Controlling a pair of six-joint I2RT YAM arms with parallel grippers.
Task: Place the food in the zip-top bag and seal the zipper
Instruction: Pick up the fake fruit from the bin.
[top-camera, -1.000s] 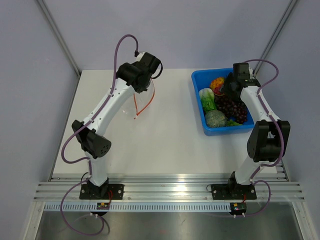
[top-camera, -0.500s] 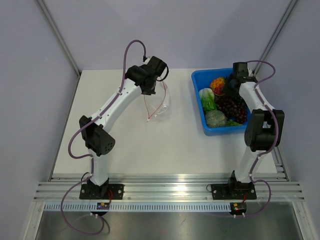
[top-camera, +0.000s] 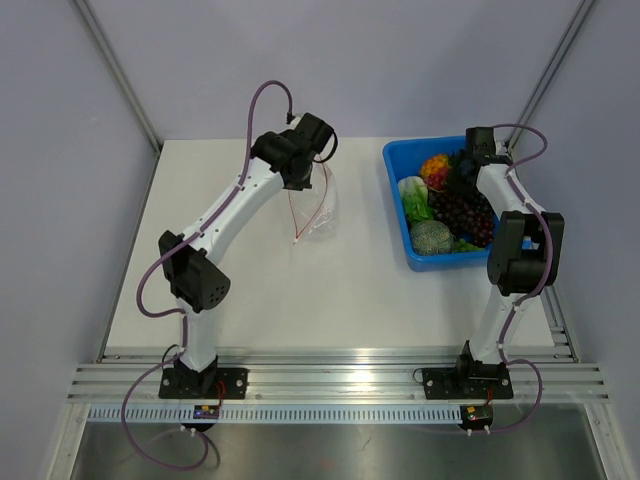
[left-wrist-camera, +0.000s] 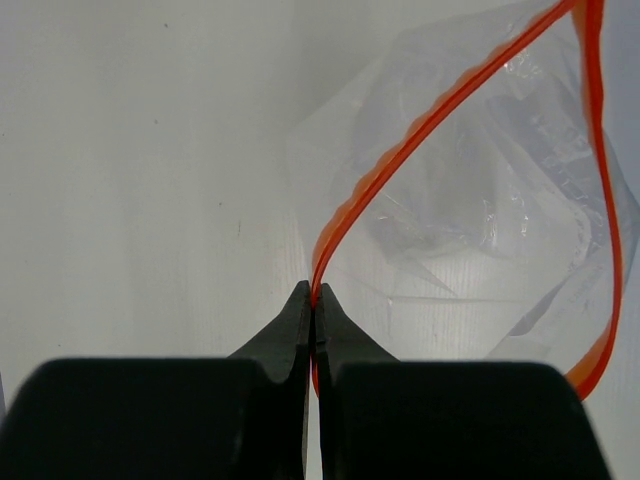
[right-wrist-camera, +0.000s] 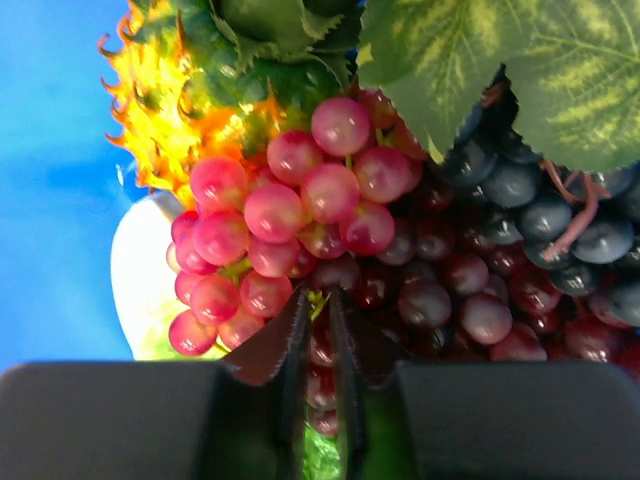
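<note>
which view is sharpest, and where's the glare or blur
Top view: even soft light, sharp throughout, faint shadows on the table. Left wrist view: table washed out bright, bag in focus, black foreground blurred. Right wrist view: grapes sharp and saturated with small highlights, foreground dark and soft.

No readable text, brand, number or sign in any view. zip-top bag (left-wrist-camera: 480, 230): clear film with the orange-red zipper (left-wrist-camera: 400, 160), no print legible on it. small board (top-camera: 207, 411) below the left arm's base: coloured specks, too small to read. second board (top-camera: 477, 416) below the right arm's base: same, illegible.
</note>
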